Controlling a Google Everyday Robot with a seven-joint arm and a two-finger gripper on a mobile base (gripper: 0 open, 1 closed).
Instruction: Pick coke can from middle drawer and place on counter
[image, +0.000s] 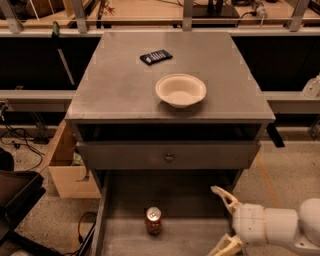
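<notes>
The coke can (153, 220) stands upright on the floor of the pulled-out middle drawer (195, 240), left of its centre, its silver lid showing. The gripper (220, 220) is at the lower right, at the drawer's right wall, about two can heights to the right of the can and not touching it. Its two pale fingers are spread apart with nothing between them. The counter (115, 85) is the flat grey cabinet surface above, carrying a white bowl (180, 90).
A small dark packet (155, 56) lies at the back of the counter. A closed drawer face with a round knob (169, 158) sits above the open drawer. A cardboard box (62, 170) and cables are on the floor at left.
</notes>
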